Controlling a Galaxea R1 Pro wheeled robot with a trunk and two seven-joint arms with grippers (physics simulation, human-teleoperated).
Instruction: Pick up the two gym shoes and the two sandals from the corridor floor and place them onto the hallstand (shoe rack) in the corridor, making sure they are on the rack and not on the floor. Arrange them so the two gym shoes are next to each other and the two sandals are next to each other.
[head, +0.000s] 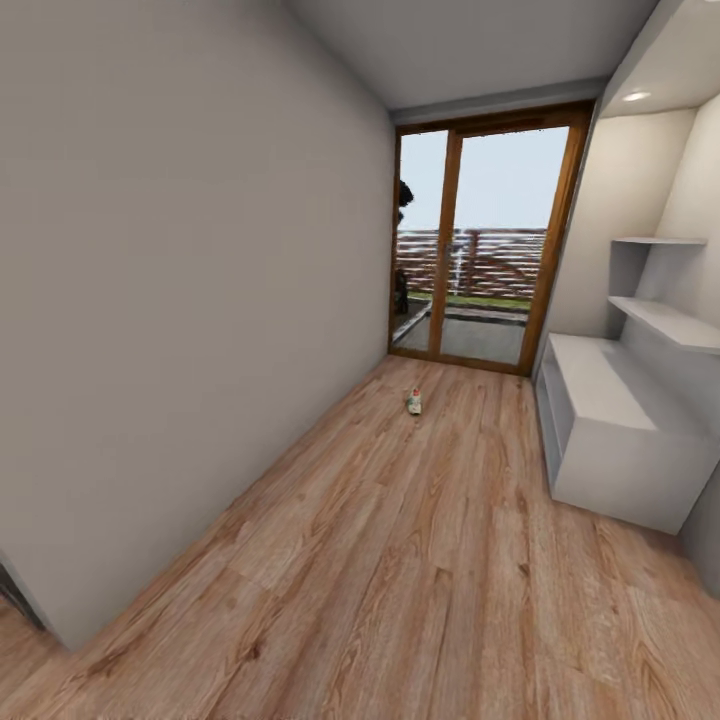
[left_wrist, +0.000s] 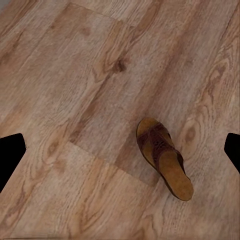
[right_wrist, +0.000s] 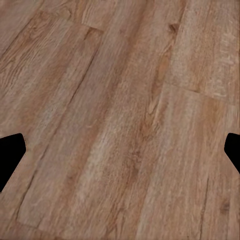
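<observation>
Gym shoe (head: 414, 402), a single white one, lies on the corridor floor (head: 400, 560) in your head view, well apart from the hallstand (head: 610, 440) and nearer the glass door (head: 480, 250) beyond it, while the hallstand's flat top and the two wall shelves (head: 665, 310) above it carry nothing. Your left wrist view finds one brown sandal (left_wrist: 164, 157) flat on the planks between the spread fingertips (left_wrist: 10, 155) of the left gripper (left_wrist: 120, 155), which stands released and grasps nothing. Your right wrist view has the right gripper (right_wrist: 120, 155) likewise released, fingertips (right_wrist: 10, 155) wide apart over bare planks.
</observation>
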